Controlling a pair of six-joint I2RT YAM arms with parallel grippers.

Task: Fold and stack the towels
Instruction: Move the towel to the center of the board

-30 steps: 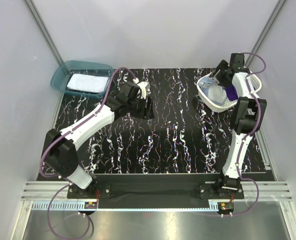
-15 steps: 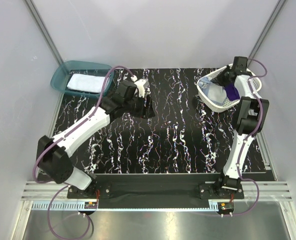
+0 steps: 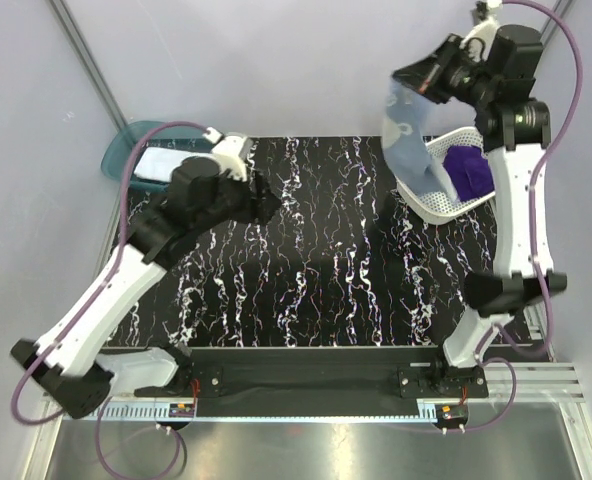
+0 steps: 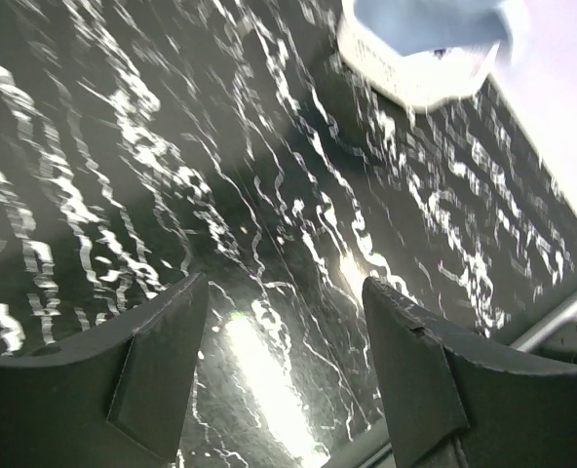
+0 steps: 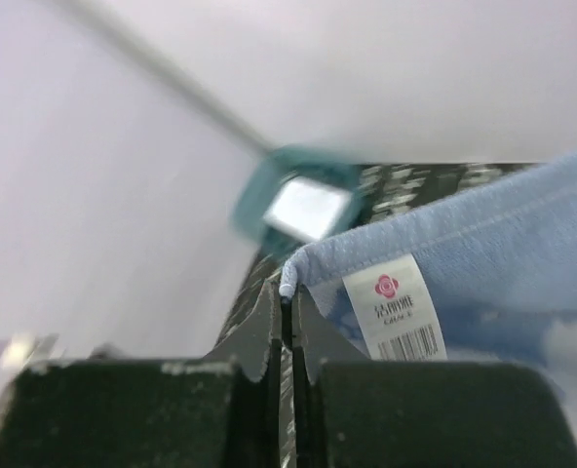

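My right gripper (image 3: 408, 80) is shut on a corner of the light blue towel (image 3: 412, 140), held high so the cloth hangs down over the basket's left side. In the right wrist view the fingers (image 5: 269, 322) pinch the hemmed corner of the light blue towel (image 5: 483, 253), next to its label. The purple towel (image 3: 468, 166) lies in the white mesh basket (image 3: 431, 206). The white towel (image 3: 162, 163) lies flat in the teal bin (image 3: 114, 157). My left gripper (image 3: 267, 202) hovers open over the table's back left, nothing between its fingers (image 4: 162, 361).
The black marbled table (image 3: 316, 290) spans the middle. The basket (image 4: 415, 83) shows at the top of the left wrist view. White walls and metal frame posts close in the back and sides. The teal bin (image 5: 259, 200) shows small in the right wrist view.
My right gripper closed on the light blue towel in the basket and lifted it high above the basket. My left arm rose and drew back to the left, still open.
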